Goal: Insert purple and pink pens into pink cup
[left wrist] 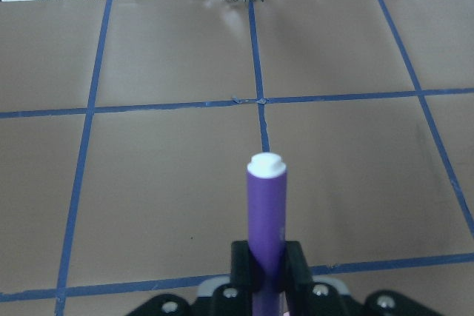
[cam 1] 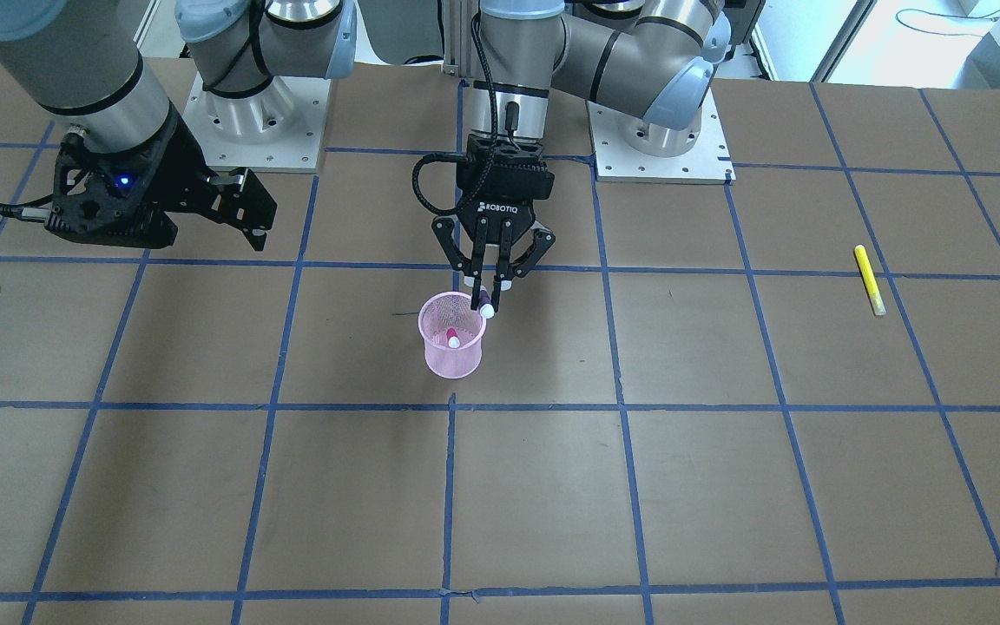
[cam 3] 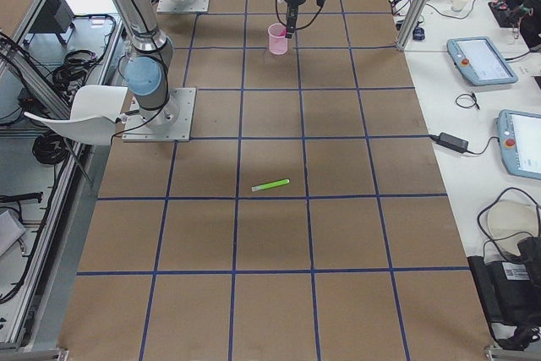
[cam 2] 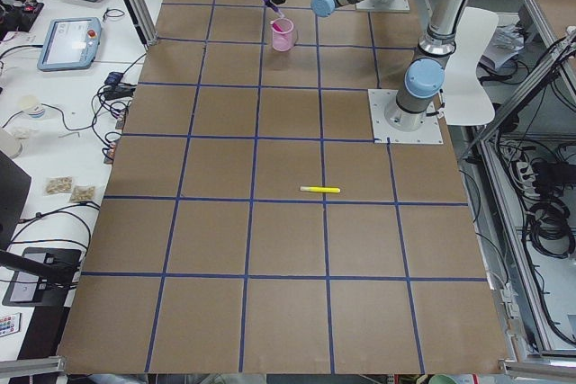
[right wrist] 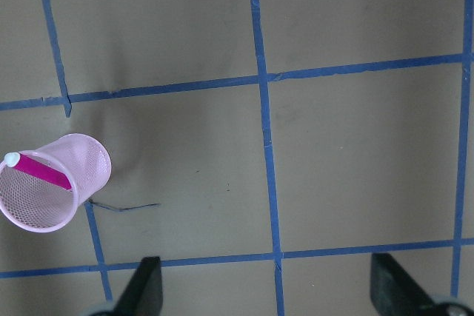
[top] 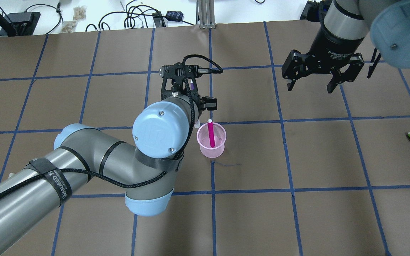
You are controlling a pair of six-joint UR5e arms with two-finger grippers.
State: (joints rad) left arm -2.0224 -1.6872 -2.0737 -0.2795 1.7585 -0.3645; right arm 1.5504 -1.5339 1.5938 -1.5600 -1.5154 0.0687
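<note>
Left pincer (cam 1: 490, 286) is clamped on the purple pen (left wrist: 265, 220), held tilted at the pink cup's (cam 1: 452, 351) rim; the pink pen (top: 210, 133) is leaned inside. Right pincer (top: 311, 89) is held spread, far right.

Overhead, the left arm (top: 162, 131) apparently hides most of the purple pen (top: 192, 85).

I'm seeing the pink cup (cam 1: 452, 363), a mesh tumbler, standing upright near the table's middle. The pink pen (top: 210, 134) is leaning inside it, its white cap resting up at the rim. The purple pen (left wrist: 265, 212), also white-capped, is hanging tilted in the left gripper (cam 1: 490, 285). Its lower end is sitting just at the cup's rim, though I can't tell whether they are touching.
</note>
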